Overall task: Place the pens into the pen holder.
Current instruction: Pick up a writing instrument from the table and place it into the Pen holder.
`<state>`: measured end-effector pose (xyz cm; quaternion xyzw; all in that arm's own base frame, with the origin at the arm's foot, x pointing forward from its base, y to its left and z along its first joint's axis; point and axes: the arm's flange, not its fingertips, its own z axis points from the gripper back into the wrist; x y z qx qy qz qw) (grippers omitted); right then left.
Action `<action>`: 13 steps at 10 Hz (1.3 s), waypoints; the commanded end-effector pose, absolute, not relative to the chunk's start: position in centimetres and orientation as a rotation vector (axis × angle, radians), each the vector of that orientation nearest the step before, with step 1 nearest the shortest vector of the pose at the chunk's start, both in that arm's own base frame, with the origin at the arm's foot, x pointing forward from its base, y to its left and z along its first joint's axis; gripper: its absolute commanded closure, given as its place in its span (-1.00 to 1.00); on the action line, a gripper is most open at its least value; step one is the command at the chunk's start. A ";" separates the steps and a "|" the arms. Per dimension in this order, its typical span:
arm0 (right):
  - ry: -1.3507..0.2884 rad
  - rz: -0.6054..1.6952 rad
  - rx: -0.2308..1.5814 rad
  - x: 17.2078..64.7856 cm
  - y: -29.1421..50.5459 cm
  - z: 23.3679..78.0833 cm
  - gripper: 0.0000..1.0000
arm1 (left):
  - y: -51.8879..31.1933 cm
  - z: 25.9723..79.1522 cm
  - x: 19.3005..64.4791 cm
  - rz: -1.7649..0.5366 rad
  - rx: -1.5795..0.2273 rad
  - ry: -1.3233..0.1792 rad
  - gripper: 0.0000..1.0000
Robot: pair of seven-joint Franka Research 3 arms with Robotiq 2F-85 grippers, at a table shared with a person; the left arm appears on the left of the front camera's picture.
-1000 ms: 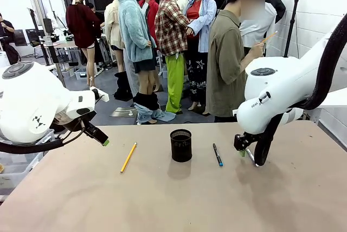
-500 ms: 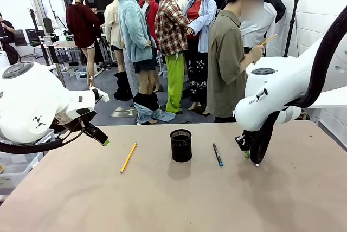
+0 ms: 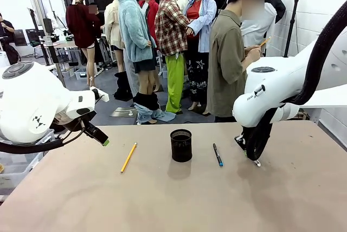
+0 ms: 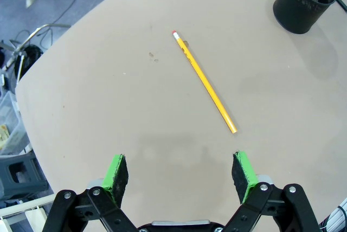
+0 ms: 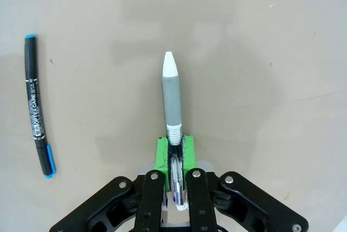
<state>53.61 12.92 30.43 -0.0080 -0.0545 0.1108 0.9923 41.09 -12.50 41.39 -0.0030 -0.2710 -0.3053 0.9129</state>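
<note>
since a second ago my right arm has rolled and dipped a little, so my right pincer now points nearly straight down at the surface, off to the right of the dark pen with the blue tip. nothing else has shifted: my left arm hangs where it was, and the two loose pens and the pen holder lie as before.

my right pincer is closed tight on the silver-grey pen, the green pads clamping it around its middle while the grey barrel and pale tip stick out ahead toward the surface. whether that tip touches the surface or hangs just above it i cannot tell.

my left pincer is spread wide with nothing in it, hovering to the left of the yellow pencil, which lies flat on the surface, well apart from the holder.

as i judge it, the task is only just started. no pen stands up out of the holder, which sits upright in the middle between the pencil on its left and the dark pen on its right. one pen is in my grasp but not yet carried over; it wants lifting, moving to the holder's mouth and letting go. then the dark pen and the pencil remain, both untouched.
</note>
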 end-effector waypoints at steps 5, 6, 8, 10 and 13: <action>-0.311 0.521 0.313 49.4 11.7 37.1 1.00 | -12.5 41.4 41.1 -0.615 0.000 -0.569 -1.00; -0.406 0.611 0.389 48.7 11.4 38.4 1.00 | -12.5 41.4 41.1 -0.615 0.000 -0.569 -1.00; -0.585 0.807 0.596 48.2 11.6 39.7 1.00 | -12.5 41.4 41.1 -0.615 0.000 -0.569 -1.00; -0.718 0.929 0.770 48.6 12.6 39.8 1.00 | -12.5 41.4 41.1 -0.615 0.000 -0.569 -1.00; -0.878 1.024 0.908 50.6 15.5 38.7 1.00 | -12.5 41.4 41.1 -0.615 0.000 -0.569 -1.00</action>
